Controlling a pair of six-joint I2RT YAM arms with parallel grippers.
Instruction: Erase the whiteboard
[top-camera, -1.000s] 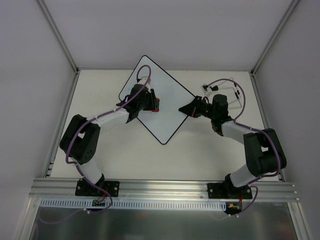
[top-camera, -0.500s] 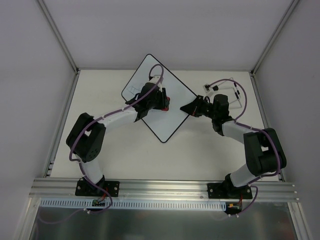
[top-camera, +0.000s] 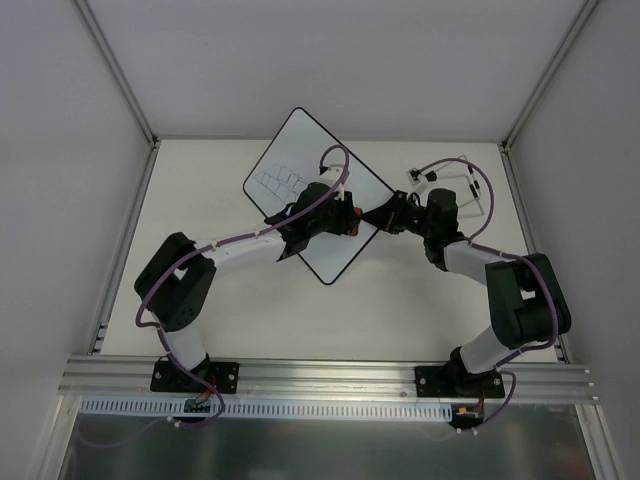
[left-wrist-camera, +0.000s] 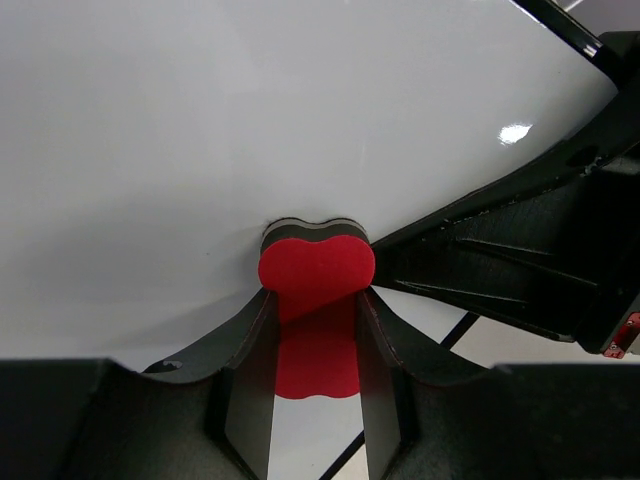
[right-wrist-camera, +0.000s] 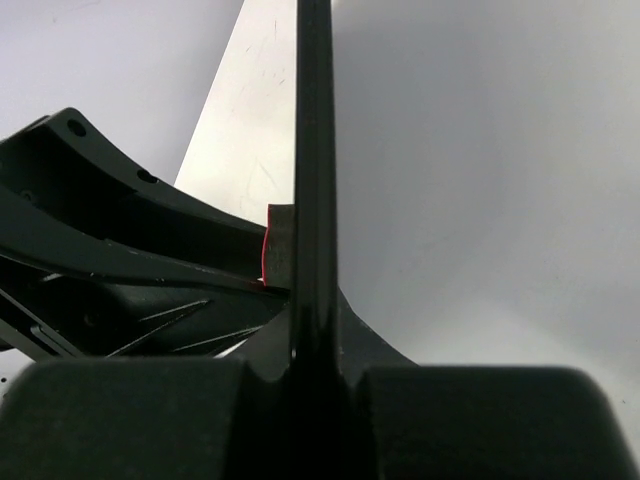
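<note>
We saw the whiteboard (top-camera: 300, 160) over the counter (top-camera: 250, 300), turned like a diamond, with one corner pointing at each arm. We could not tell if it lay flat or was tipped up a bit.

The left jaws were clenched on a small red eraser (left-wrist-camera: 316, 268). It sat between them and stuck out just past their tips. Its dark soft side was pressed on the white face of the board, and its red back showed between the jaws.

The right jaws were squeezed tight on the thin black rim of the whiteboard, at the corner nearest to them. From that wrist we looked along the rim — it ran straight out from between the jaws like a dark line. A thin bit of the eraser peeked out just to the left of that line.

The two pairs of jaws were close, just beside each other at that corner, with the eraser between them.

Some thin pen marks (top-camera: 280, 182) — little boxes in rows — were on the board behind the left jaws, on the side far from the right jaws. The eraser was not touching them.
</note>
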